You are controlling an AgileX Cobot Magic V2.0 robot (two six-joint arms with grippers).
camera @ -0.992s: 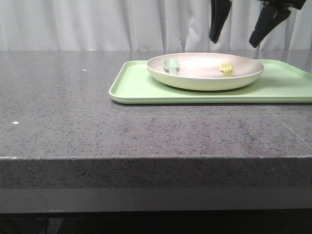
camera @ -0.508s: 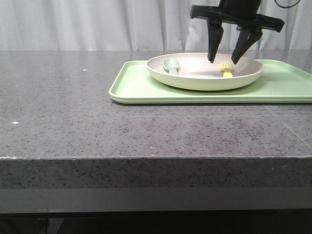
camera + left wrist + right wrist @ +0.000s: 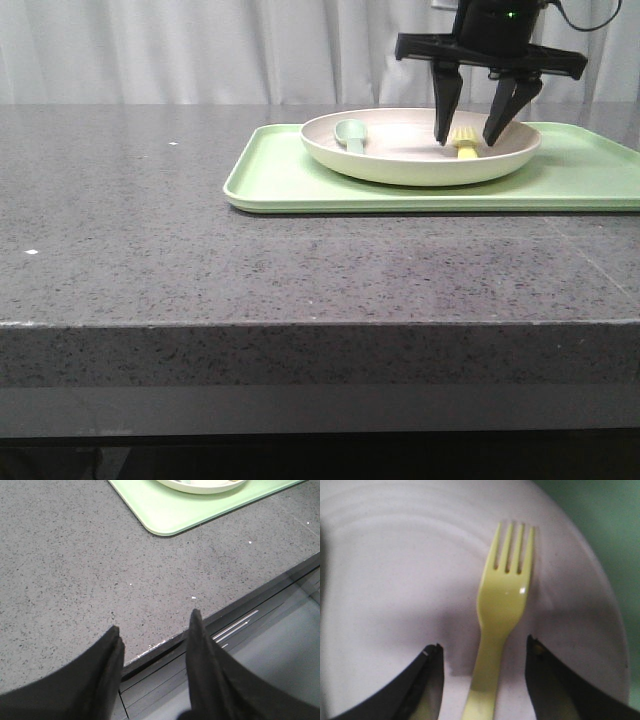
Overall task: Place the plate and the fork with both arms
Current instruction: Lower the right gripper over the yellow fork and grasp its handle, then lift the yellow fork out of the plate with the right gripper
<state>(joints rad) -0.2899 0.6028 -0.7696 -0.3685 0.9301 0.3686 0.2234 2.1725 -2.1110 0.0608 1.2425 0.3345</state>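
A: Right gripper (image 3: pixel 469 138) is down inside the plate (image 3: pixel 420 170), black tapered fingers (image 3: pixel 445 105) spread wide, one either side of the fork (image 3: pixel 465 141), gripping nothing.

B: Wrist view agrees: the fork's (image 3: pixel 501 615) handle runs straight up the gap between the two dark pads (image 3: pixel 427 680), clear space on both sides.

A: Look at that fork: glossy bright yellow plastic, four short tines, a highlight on the neck. It lies flat on the right half of the dish.

B: And the plate (image 3: pixel 395 580) is matte, cream-white, round and shallow, with faint concentric rings and a low raised rim.

A: A pale grey-green spoon (image 3: pixel 351 133) sits at its left side, well apart from the fork.

B: Underneath, a flat light-green tray (image 3: pixel 290 180), rounded corners, smooth lip, on a speckled grey stone-look countertop (image 3: pixel 150 240).

A: Left gripper (image 3: pixel 154 637)?

B: Parted, holding nothing, over the counter's near edge, well apart from the tray's corner (image 3: pixel 165 522).
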